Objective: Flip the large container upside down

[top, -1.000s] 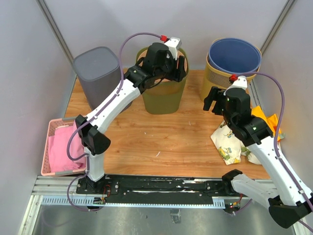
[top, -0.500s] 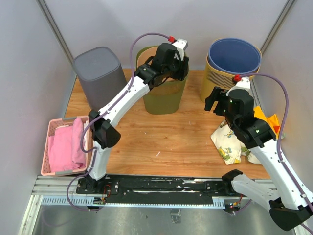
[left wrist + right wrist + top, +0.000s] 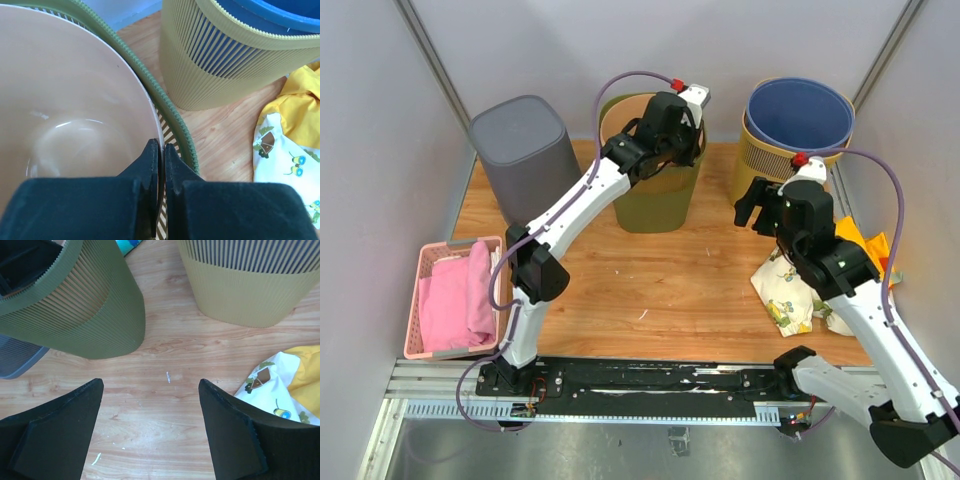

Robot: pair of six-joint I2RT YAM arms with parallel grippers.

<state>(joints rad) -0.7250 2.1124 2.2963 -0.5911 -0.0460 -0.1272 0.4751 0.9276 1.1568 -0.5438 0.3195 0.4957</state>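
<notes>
Left claw (image 3: 161, 152) pinching beige liner (image 3: 75, 90) rim inside green container (image 3: 655, 205).

No readable text, labels, brands or numbers anywhere in these views, honestly. The white cloth (image 3: 282, 150) just has little cartoon prints, no letters.

In front of the green bin (image 3: 660, 205) the bench (image 3: 650, 270) lies bare; my right fingers (image 3: 225, 425) hang spread above the right end of that stretch. The grey bin (image 3: 525, 155) crowds its left; a narrow strip of wood parts it from the yellow bin (image 3: 760, 175) on its right. A cloth heap (image 3: 785, 290) lies to its front-right. My left arm (image 3: 570, 200) crosses its mouth, my left fingers (image 3: 147, 170) pinched on its beige liner (image 3: 65, 100).
</notes>
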